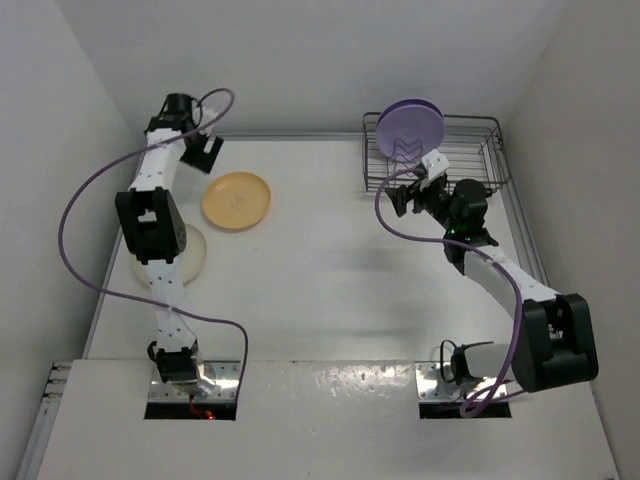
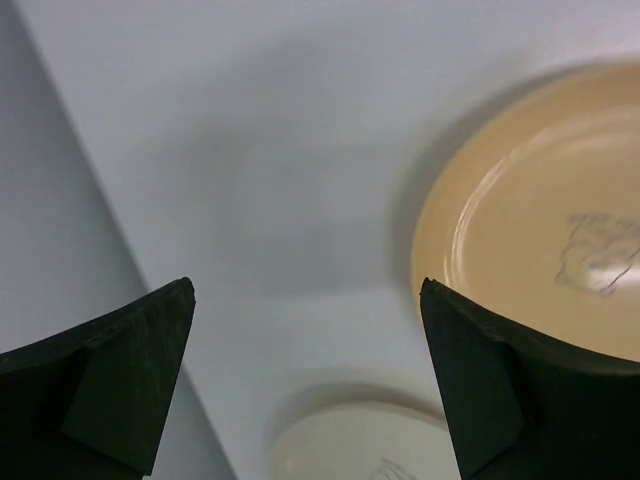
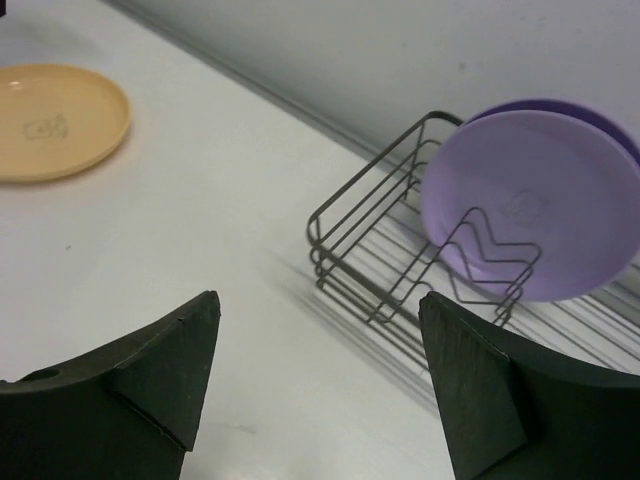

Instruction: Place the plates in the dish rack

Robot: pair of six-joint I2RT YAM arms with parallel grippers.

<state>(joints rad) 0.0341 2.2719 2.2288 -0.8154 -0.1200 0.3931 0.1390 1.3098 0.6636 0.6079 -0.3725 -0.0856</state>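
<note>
The left jaws are spread wide with nothing between them. They hang above bare counter near the back left corner, and the left wrist view shows the orange-yellow plate just beside the right-hand jaw and the cream-white plate lower down between the two. The right jaws are also parted and empty, poised just in front of the dish rack. Two of the four plates are already in the rack: a lavender plate stands upright against a zigzag divider at the left end, and the rim of a second purple plate shows close behind it. The other two lie flat on the counter, the orange-yellow one in the open and the cream-white one partly hidden under the left arm. So the job looks about half done, and the likely next step is picking up the orange-yellow plate. The main risk is the grasp. A shallow plate lying flat offers only a thin rim, so a jaw that lands on top of the rim rather than under it could push the plate across the smooth counter toward the cream-white one, or let it slip once lifted. At the rack, a new plate brought in too close to the two standing ones could knock them over.
</note>
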